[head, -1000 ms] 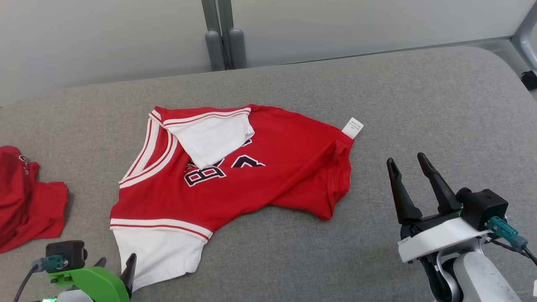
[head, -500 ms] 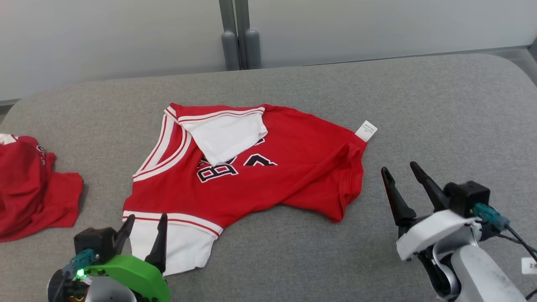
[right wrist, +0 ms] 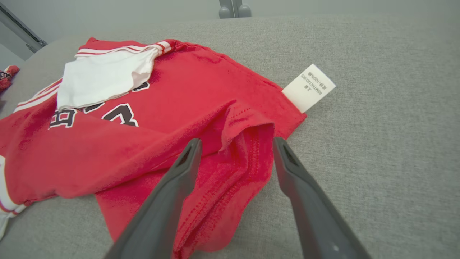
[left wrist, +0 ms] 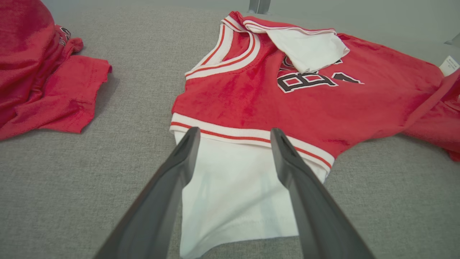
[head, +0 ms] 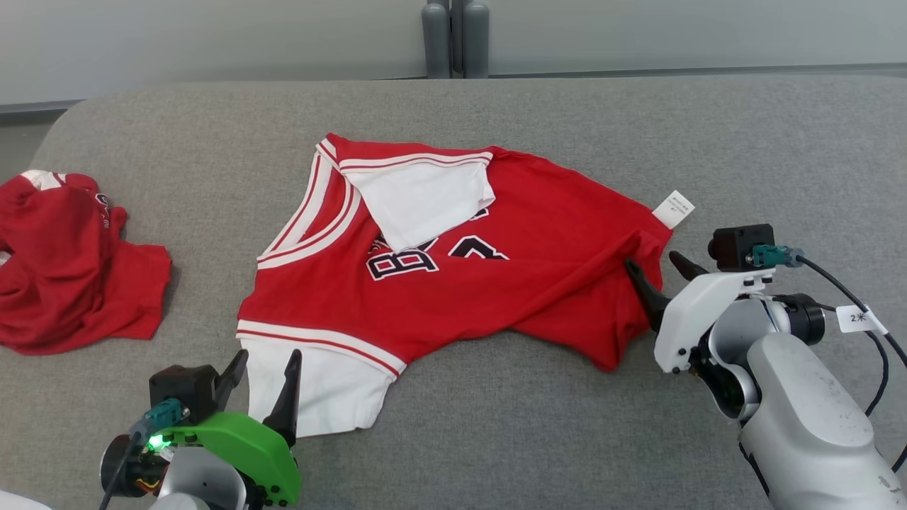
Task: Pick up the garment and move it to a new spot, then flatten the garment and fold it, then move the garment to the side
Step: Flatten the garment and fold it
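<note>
**While both grippers stand wide and empty, garment (head: 496,290) lies crumpled mid-surface**

Since neither arm has cloth yet, read this as set-up for the flatten step. Your garment sits print-up in the middle of the grey padded surface (head: 496,439), not flat. One white sleeve (head: 425,205) is flipped over the chest print (head: 425,258). The hem corner (head: 623,326) below the care tag (head: 673,210) is bunched and doubled over.

The left gripper (head: 269,354) has jaws fully apart, holding nothing. In its wrist view the fingers frame the near white sleeve (head: 319,389), lined up to pinch that end. The right gripper (head: 650,259) is equally wide and empty, tips at the bunched hem corner. My guess: opposite ends, so you can pull the cloth taut. Can't tell whether either finger touches fabric.

The second red garment (head: 71,269) sits well apart on the left; keep your pull clear of it.
</note>
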Controlling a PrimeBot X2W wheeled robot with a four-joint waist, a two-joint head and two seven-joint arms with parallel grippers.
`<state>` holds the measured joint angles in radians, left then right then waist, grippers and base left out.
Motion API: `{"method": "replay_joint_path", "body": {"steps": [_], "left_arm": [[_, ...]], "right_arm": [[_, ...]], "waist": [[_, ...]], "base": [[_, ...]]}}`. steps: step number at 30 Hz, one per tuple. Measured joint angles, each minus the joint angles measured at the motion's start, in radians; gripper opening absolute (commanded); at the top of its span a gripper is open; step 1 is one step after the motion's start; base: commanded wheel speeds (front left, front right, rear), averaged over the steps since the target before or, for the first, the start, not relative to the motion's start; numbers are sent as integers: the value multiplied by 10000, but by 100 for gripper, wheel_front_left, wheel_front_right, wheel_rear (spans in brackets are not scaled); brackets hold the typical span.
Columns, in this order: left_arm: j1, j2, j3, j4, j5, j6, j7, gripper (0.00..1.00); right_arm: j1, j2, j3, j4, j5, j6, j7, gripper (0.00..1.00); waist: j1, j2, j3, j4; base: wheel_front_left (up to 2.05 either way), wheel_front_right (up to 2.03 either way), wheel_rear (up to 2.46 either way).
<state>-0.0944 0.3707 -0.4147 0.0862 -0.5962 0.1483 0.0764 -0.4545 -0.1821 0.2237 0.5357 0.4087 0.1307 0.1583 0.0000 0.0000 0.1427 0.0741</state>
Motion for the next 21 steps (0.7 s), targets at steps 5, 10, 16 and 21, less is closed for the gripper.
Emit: {"method": "replay_joint_path", "body": {"steps": [5, 10, 16, 21], "left_arm": [[-35, -44, -61, 169, -27, -71, -2, 100], [-150, -31, -65, 219, -29, -75, -27, 100], [-262, 4, -73, 314, -56, -86, -15, 100], [-262, 10, -105, 491, -100, -105, -15, 100]], "right_arm": [[-204, 127, -134, 301, -58, 0, 178, 88], [-331, 178, -155, 508, -58, 0, 29, 38], [-485, 221, -174, 794, -61, 0, -453, 0], [-492, 171, -13, 667, 148, 0, -794, 0]], "waist": [[0, 0, 130, 147], [0, 0, 270, 159], [0, 0, 402, 104], [0, 0, 268, 19]], "base": [[0, 0, 0], [0, 0, 0], [0, 0, 0], [0, 0, 0]]}}
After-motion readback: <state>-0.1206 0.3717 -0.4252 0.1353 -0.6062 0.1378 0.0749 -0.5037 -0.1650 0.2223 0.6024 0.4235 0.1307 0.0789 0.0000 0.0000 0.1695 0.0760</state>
